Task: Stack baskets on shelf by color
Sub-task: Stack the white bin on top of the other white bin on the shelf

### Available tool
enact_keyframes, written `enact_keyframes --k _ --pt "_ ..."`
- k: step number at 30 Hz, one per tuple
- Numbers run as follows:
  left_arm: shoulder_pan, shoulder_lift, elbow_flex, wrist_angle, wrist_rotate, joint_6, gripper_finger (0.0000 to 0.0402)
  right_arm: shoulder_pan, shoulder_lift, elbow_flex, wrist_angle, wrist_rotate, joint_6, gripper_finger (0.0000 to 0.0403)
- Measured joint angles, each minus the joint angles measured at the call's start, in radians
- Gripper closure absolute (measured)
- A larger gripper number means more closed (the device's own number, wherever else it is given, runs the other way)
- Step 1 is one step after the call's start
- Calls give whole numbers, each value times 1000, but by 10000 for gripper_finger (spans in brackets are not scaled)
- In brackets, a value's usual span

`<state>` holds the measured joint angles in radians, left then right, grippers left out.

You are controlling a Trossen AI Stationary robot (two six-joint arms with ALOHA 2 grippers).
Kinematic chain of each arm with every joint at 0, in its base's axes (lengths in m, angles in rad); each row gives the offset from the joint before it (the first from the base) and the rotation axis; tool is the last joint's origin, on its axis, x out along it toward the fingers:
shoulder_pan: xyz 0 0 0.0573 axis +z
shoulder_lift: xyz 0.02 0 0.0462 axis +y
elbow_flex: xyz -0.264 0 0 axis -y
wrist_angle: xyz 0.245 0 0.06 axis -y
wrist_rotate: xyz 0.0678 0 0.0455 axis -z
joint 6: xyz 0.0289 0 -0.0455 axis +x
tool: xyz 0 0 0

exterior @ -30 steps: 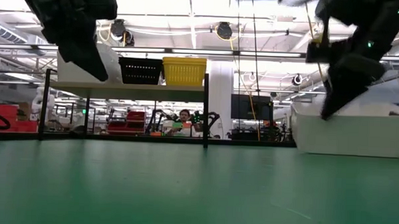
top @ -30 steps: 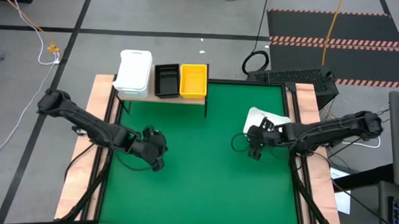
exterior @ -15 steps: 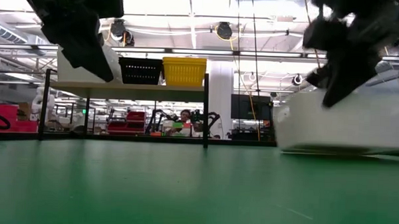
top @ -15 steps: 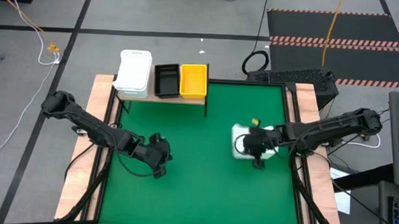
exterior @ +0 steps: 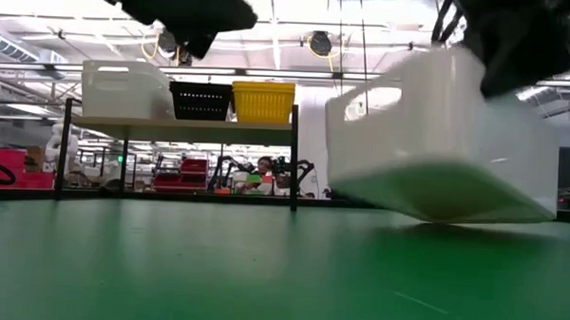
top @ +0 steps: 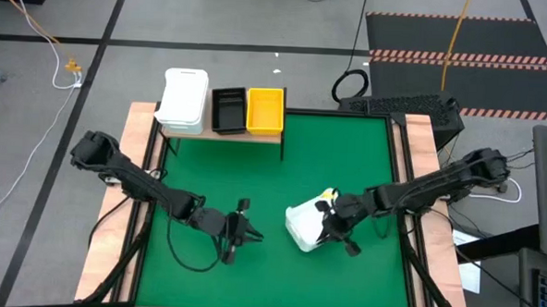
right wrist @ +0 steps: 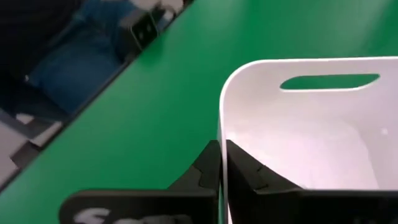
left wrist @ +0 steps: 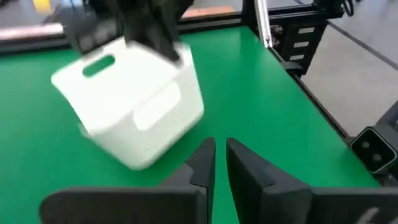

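On the shelf (top: 221,133) at the far left stand white baskets (top: 184,99), a black basket (top: 227,110) and a yellow basket (top: 265,110), side by side; the low view shows them in a row on the shelf (exterior: 182,124). My right gripper (top: 326,224) is shut on another white basket (top: 304,226), which is over the mat right of the middle. The same white basket (exterior: 438,137) is tilted in the low view. My left gripper (top: 250,234) points at that basket from the left, shut and holding nothing (left wrist: 221,158). My right gripper pinches the rim of one side wall (right wrist: 219,138) of the white basket, one finger inside and one outside. That wall adjoins the end wall with the handle slot (right wrist: 329,81). The basket hangs tilted; whether its low edge (exterior: 454,212) touches the mat, I cannot tell.
Green mat (top: 282,172) between wooden side rails (top: 113,230). A keyboard (top: 405,106) lies beyond the far right corner. There is free mat between the shelf legs (exterior: 294,160) and the held basket. A person (exterior: 263,173) sits far behind the table.
My right gripper has taken hold of the white basket near the table's right edge. It has carried it toward the middle and the near edge, and the basket is now tipped. My left gripper has gone right toward the basket and tipped from pointing down to nearer level.
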<state>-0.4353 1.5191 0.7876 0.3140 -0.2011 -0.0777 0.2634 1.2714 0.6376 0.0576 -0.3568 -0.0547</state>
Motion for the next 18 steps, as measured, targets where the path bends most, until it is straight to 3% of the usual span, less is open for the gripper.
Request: enact_keyframes --k 6,9,13,18 --pt "4 2 37 3 -7 6 297 24 192 28 184 -33 -15 389" --pt "6 27 86 0 -4 17 255 34 240 88 190 -42 -16 368" --pt "1 136 204 -102 22 71 217 42 250 150 187 -66 -25 330" --pt "2 299 369 -331 21 169 207 62 184 173 173 -65 -19 285"
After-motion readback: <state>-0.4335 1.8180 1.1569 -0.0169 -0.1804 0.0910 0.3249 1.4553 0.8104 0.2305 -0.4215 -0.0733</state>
